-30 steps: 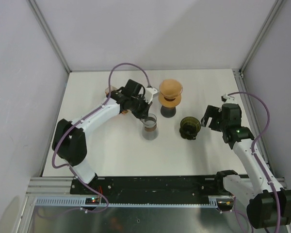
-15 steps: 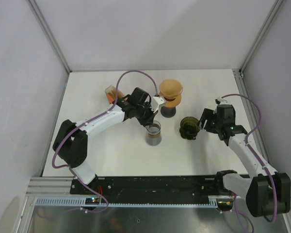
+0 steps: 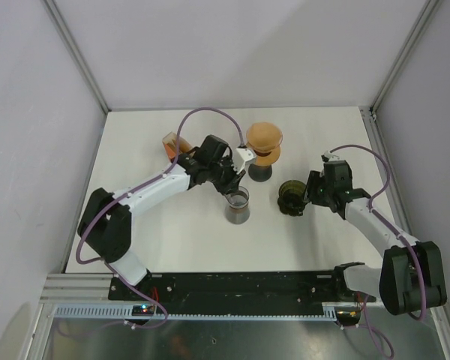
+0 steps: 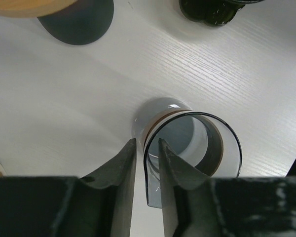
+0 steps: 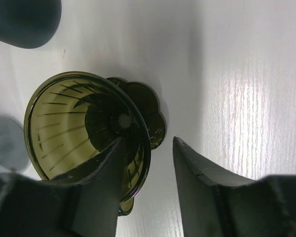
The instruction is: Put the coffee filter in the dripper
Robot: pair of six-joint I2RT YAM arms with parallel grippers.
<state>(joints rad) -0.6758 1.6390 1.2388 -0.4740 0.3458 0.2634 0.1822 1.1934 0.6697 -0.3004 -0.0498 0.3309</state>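
The dark green glass dripper [image 3: 291, 196] stands right of centre; it fills the right wrist view [image 5: 84, 123]. My right gripper [image 3: 308, 196] [image 5: 148, 140] is open, with one finger inside the dripper's bowl and the other outside its rim. The brown coffee filter [image 3: 264, 137] sits on a dark stand [image 3: 259, 172] at the back centre. My left gripper [image 3: 229, 186] [image 4: 147, 143] is slightly open around the rim of a clear glass carafe [image 3: 238, 205] [image 4: 192, 148], which stands on the table.
A small orange-brown object [image 3: 169, 142] lies at the back left, behind the left arm. The filter stand's dark base [image 4: 79, 19] is just beyond the carafe. The white table [image 3: 165, 232] has walls on three sides.
My left gripper has moved right and nearer with the carafe. My right gripper has moved left to the dripper and now straddles its rim.
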